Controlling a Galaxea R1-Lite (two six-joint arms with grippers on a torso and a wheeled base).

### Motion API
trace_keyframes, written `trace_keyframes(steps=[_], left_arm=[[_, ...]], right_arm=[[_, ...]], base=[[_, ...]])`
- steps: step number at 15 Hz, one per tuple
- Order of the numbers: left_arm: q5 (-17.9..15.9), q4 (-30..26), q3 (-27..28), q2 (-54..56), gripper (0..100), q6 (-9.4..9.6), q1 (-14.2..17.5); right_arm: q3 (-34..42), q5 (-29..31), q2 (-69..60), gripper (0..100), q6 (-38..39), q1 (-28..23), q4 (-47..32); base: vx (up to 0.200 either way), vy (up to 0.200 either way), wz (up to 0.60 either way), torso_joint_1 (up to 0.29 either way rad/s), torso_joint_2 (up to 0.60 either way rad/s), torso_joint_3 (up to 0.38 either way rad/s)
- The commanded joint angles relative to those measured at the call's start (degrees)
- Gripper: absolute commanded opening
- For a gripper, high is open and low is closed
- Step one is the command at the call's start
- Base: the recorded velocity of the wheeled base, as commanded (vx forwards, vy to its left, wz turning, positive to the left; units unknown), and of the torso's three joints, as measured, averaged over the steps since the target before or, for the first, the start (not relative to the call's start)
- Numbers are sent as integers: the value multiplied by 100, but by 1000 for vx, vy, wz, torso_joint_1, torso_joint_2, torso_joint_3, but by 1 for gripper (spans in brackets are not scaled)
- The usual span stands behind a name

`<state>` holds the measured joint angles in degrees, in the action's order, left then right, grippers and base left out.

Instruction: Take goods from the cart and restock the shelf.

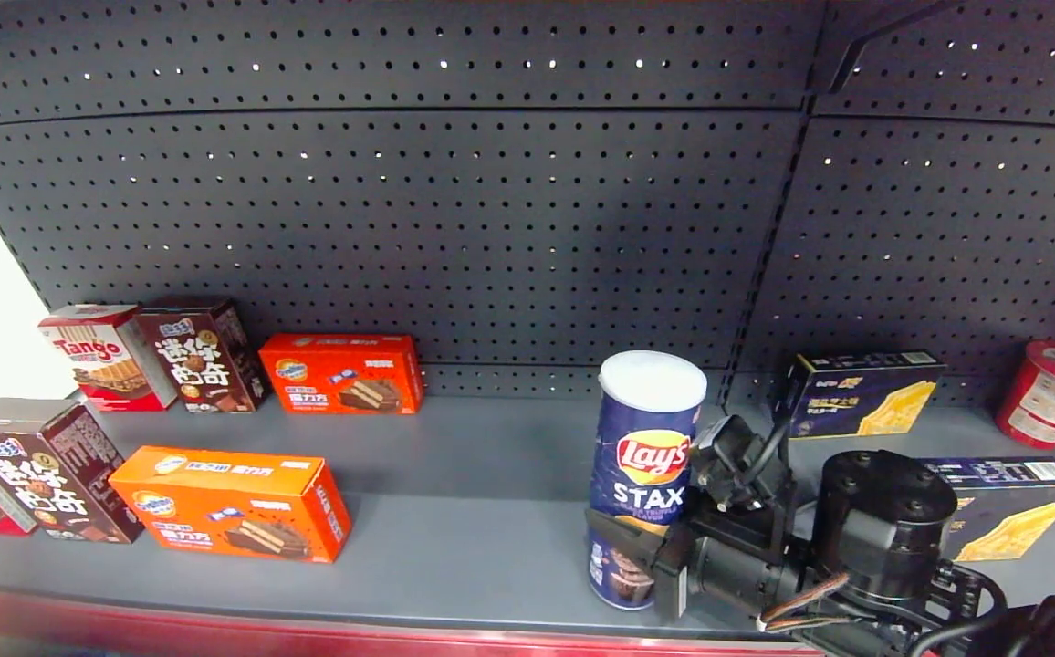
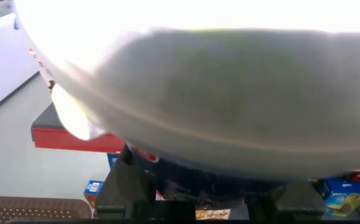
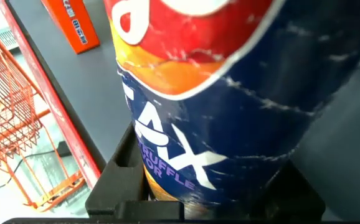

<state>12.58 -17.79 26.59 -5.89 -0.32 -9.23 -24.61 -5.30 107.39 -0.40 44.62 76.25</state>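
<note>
A tall dark blue chips can (image 1: 646,465) with a white lid stands upright on the grey shelf (image 1: 454,474), close to its front edge and right of centre. My right gripper (image 1: 642,558) is shut on the can's lower part, coming in from the right. The right wrist view has the can (image 3: 230,93) close up between the black fingers (image 3: 121,177). In the left wrist view, my left gripper (image 2: 208,196) holds a rounded container (image 2: 230,112), pale on top and dark blue lower down, between its fingers (image 2: 125,186).
Orange boxes (image 1: 231,502) (image 1: 345,372), brown boxes (image 1: 44,470) (image 1: 203,351) and a red box (image 1: 108,356) fill the shelf's left. Dark blue boxes (image 1: 861,392) (image 1: 1002,502) and a red cup (image 1: 1052,392) stand on the right. Open shelf lies mid-way. An orange wire cart (image 3: 12,124) is below.
</note>
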Motion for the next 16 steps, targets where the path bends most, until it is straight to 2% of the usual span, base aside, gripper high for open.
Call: trace_keyframes(steps=[1,11,12,16], left_arm=[[-1,-6,-13,18,0,-3,0],[-10,3,-92,18,0,-30,-9],[-10,3,-84,18,0,-30,-9],[-10,12,-84,18,0,-30,-9]], right_arm=[[-8,3,300,0,-13,12,74],[-35,-50,599,0,-48,-41,390],[-35,-50,590,100,-48,-23,426],[62,-15,503,100,-56,-23,461]], base=[[0,0,0,0,0,0],[0,0,0,0,0,0],[0,0,0,0,0,0],[0,0,0,0,0,0]])
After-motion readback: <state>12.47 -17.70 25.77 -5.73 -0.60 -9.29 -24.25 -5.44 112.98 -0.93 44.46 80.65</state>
